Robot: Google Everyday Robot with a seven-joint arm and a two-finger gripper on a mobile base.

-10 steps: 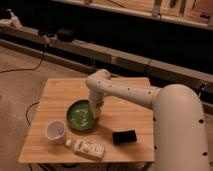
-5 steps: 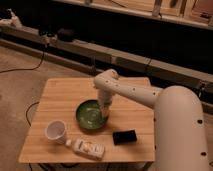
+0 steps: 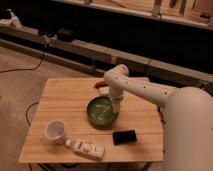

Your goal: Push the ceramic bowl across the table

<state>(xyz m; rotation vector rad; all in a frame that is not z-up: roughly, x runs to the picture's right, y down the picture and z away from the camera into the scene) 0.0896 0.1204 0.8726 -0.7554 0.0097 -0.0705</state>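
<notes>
The green ceramic bowl [image 3: 102, 111] sits near the middle of the light wooden table [image 3: 65, 100], a little right of centre. My white arm reaches in from the right and bends down over the bowl. The gripper [image 3: 117, 108] points down at the bowl's right rim, touching or just inside it.
A white cup [image 3: 55, 131] stands at the front left. A white bottle [image 3: 88, 147] lies along the front edge. A black flat object [image 3: 124, 136] lies at the front right. A small red and white item [image 3: 102, 88] lies behind the bowl. A dark shelf runs behind the table.
The bowl has slid to the right and slightly back across the table, with the gripper moving along with it.
</notes>
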